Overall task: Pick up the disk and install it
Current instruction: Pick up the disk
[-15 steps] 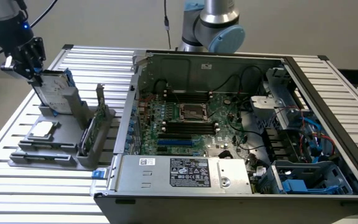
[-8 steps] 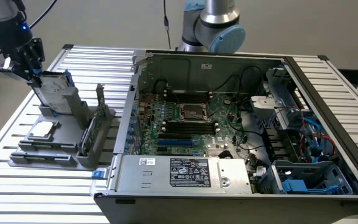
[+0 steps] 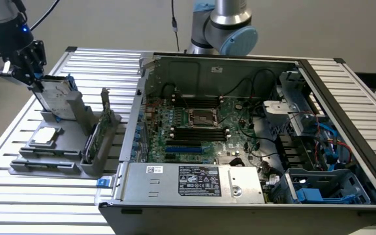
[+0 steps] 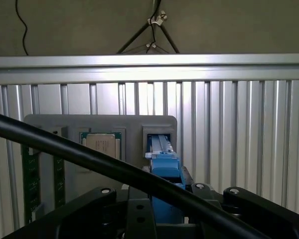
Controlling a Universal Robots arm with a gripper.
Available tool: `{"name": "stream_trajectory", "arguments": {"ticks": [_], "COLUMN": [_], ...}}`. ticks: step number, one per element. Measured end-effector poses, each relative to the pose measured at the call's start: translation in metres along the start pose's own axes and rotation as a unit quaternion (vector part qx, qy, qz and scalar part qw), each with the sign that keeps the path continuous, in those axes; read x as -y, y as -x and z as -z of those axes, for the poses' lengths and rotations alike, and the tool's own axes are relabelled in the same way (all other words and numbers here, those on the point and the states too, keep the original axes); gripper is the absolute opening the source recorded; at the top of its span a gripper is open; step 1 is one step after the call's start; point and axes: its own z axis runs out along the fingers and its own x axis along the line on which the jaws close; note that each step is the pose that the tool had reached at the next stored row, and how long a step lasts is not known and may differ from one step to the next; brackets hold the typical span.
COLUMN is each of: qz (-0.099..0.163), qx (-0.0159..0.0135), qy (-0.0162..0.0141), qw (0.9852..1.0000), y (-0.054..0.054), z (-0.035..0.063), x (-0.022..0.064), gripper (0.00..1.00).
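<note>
One claw (image 3: pixel 33 81) at the exterior view's left, closed on the upper end of the disk (image 3: pixel 56 98). Holds it upright and a little tilted, with the silver face and the blue edges visible. Lower end of the disk down at the tall slot of the grey holder (image 3: pixel 51 164); cannot tell whether it sits inside the slot or just above it. On the same holder, just beside the disk, a small square processor chip (image 3: pixel 46 137) lying flat, and a thin green circuit card (image 3: pixel 91 139) standing on its edge on the side toward the computer. Holder resting on the ribbed metal table (image 3: pixel 18 196), close to the open computer case (image 3: pixel 207 68) but apart from it. Inside the case, a green mainboard (image 3: pixel 201 127) and, at the corner toward the exterior view's right, a blue drive cage (image 3: pixel 318 193). From the wrist view, a blue rail (image 4: pixel 165 172) of the disk between the black fingers (image 4: pixel 97 204), with a thick black cable (image 4: pixel 65 149) crossing in front.
</note>
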Motion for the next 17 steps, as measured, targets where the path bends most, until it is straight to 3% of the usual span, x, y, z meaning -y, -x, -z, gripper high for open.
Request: {"name": "stream_trajectory", "arguments": {"ticks": [17], "qz": [0.0], "qx": [0.0], "qy": [0.0], "qw": [1.0], "y": [0.0001], "z": [0.0034], "x": [0.0], "gripper": [0.33]}}
